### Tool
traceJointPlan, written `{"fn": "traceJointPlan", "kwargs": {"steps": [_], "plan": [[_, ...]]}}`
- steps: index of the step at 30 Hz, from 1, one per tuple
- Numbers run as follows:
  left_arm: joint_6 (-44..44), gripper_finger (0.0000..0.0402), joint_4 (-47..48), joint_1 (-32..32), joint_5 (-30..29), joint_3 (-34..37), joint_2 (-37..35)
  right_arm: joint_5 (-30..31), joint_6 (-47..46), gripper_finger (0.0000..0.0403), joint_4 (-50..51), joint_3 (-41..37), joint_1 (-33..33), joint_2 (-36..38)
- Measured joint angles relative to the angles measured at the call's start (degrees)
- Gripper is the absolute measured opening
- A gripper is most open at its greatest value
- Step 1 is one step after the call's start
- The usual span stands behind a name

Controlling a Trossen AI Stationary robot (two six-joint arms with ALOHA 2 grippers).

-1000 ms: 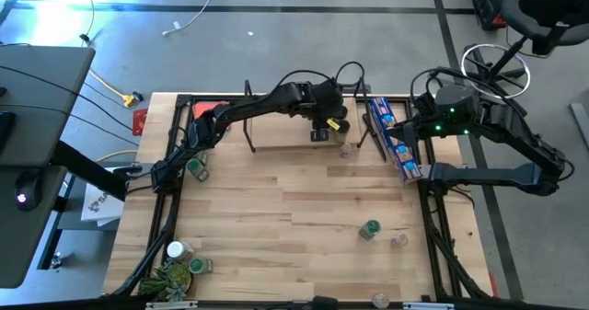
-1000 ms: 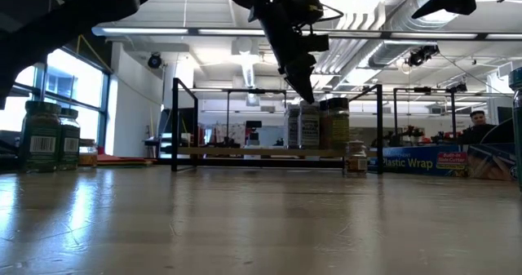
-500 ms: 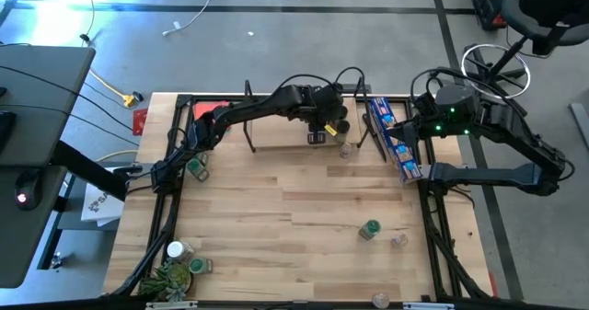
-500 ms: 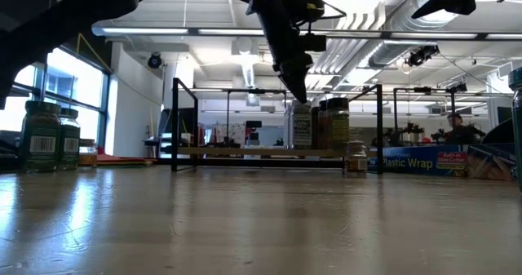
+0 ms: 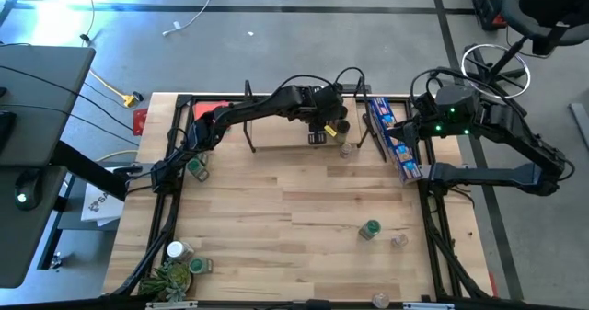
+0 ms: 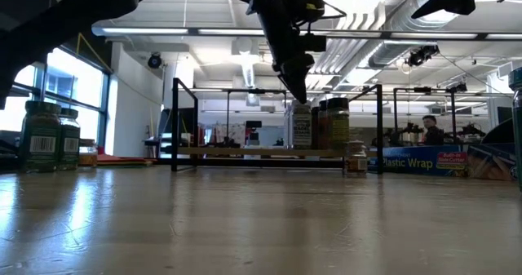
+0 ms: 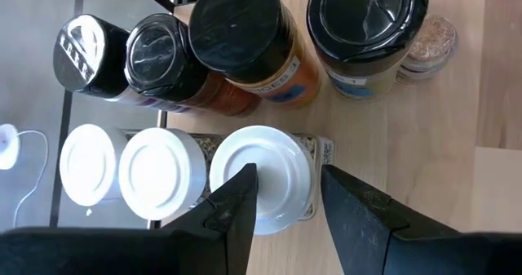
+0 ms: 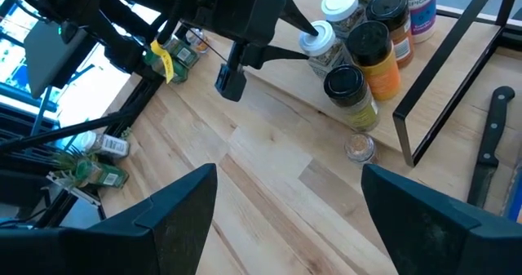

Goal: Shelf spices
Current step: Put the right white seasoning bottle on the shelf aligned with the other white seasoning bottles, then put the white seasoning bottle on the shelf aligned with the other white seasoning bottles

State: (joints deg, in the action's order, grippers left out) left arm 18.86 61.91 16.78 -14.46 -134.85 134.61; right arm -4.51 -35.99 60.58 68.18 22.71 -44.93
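The shelf (image 5: 276,131) stands at the table's far edge, with several spices on its board: white-lidded jars (image 7: 159,173) in a row on the left, black-lidded ones (image 7: 236,26) in a row to their right. My left gripper (image 7: 285,185) reaches down over the shelf (image 6: 245,151), part shut at the lid of the end white-lidded jar (image 7: 261,173), also seen in the low view (image 6: 302,132). A small jar (image 5: 345,150) stands on the table before the shelf. Loose spices also stand near the right edge (image 5: 370,229) and at the left (image 5: 196,167). My right gripper (image 8: 289,226) hangs open above the right edge, holding nothing. My left gripper has its fingertips at the white-lidded jar's lid, one of them over the lid, with the jar not between them. The fingers (image 8: 298,32) slant down from above and the left. The jar stands roughly upright with its base on the shelf board.
A long blue packet (image 5: 396,135) lies right of the shelf and a red card (image 5: 210,109) at its far left. A potted plant (image 5: 170,278) with two jars (image 5: 175,250) sits at the near left corner. Bare wood lies across the table's middle.
My left gripper has turned a little at the wrist, and its fingertips have swung slightly toward the table's left. The jar by them has shifted a little on the shelf board. In the room behind, a person has walked across.
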Motion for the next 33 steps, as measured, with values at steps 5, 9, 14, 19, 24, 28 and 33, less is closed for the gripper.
{"fn": "traceJointPlan", "kwargs": {"steps": [5, 9, 14, 19, 24, 28, 33], "plan": [[-0.42, 0.0133, -0.09, -0.02, -0.13, 0.02, 0.02, 0.0, 0.0, 0.03, 0.0, -0.02, 0.0, 0.01], [-0.73, 0.0133, -0.14, -0.47, -1.46, -0.07, -0.13, 0.0, 0.0, 0.03, -0.01, 0.01, -0.02, 0.01], [0.02, 0.0146, -2.01, -0.85, -2.33, 0.09, -0.63, 0.0, 0.0, 0.03, 0.0, 0.01, -0.02, 0.01], [0.25, 0.0171, -2.12, -0.85, -2.38, 0.09, -1.33, 0.0, 0.24, 0.03, -0.02, -0.02, 0.0, 0.02], [-0.74, 0.0188, -0.91, -1.77, -2.37, 0.09, -3.99, 0.0, 0.44, 0.03, 0.0, -0.02, -0.02, 0.0], [-6.07, 0.0191, 2.22, -3.28, -2.24, 0.06, -9.82, -0.04, 1.5, 0.03, 0.0, -0.02, -0.02, 0.01], [-17.45, 0.0191, 8.23, -5.17, -1.75, -0.07, -18.7, 0.07, 4.88, 0.03, -1.05, -0.02, 0.0, 0.0]]}}
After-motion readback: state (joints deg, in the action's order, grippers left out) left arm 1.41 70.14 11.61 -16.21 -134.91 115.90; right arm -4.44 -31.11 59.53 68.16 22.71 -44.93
